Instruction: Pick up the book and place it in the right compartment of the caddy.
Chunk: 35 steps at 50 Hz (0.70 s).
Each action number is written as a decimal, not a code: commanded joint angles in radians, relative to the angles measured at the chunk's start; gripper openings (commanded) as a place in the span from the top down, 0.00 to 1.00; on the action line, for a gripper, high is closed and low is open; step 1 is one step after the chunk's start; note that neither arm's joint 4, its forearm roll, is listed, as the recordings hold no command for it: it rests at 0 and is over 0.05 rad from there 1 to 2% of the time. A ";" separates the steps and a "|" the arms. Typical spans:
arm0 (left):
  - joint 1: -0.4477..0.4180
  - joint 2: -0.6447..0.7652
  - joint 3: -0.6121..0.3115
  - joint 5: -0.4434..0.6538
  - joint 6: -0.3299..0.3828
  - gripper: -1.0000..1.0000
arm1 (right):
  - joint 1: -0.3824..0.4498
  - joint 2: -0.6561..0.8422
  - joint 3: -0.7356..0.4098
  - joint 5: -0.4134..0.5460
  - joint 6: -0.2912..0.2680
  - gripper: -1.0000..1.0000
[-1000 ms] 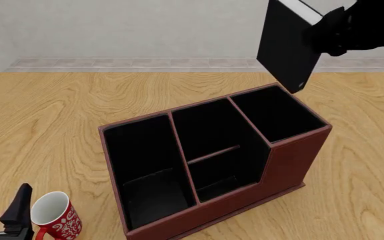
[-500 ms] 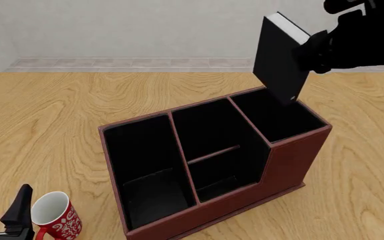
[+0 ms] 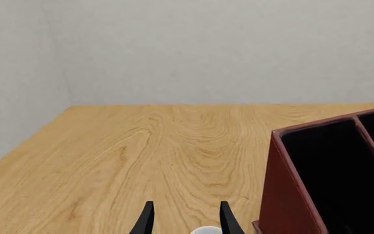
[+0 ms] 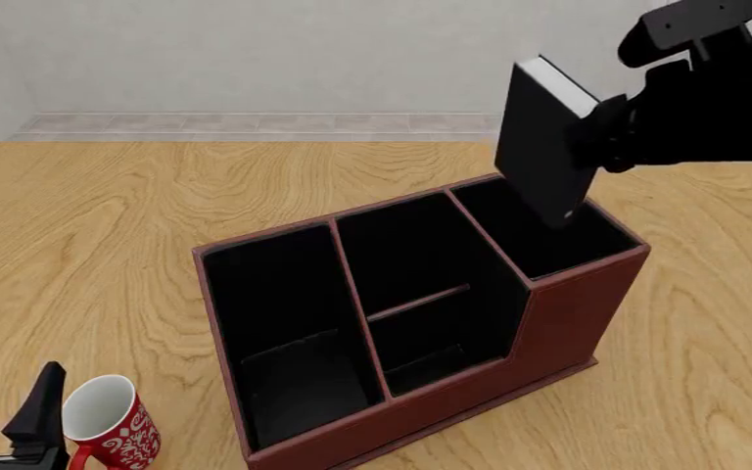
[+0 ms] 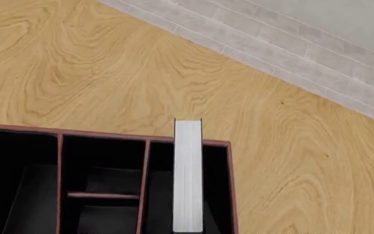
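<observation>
The black book, with white page edges, hangs tilted and upright over the caddy. Its lower corner reaches into the mouth of the right compartment. My right gripper is shut on the book's upper right side. In the right wrist view the book's white page edge lines up over the right compartment of the caddy; the fingers themselves are hidden there. My left gripper rests low at the near left, open, with its fingertips apart.
A red-and-white mug stands just right of my left gripper; its rim shows between the fingers. The caddy's left wall rises close to the left arm's right. A wall and tiled strip lie beyond the table.
My right arm has come down and slightly left with the book. The book's lower corner has dropped from above the caddy's rim into the mouth of the right compartment. The left arm is still.
</observation>
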 commanded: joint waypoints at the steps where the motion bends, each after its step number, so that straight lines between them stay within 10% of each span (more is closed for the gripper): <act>1: -0.001 0.000 0.005 0.000 0.003 0.00 | 0.000 -0.014 0.030 -0.026 0.027 1.00; 35: -0.001 0.000 0.011 0.000 0.006 0.00 | -0.005 -0.030 0.146 -0.102 0.047 1.00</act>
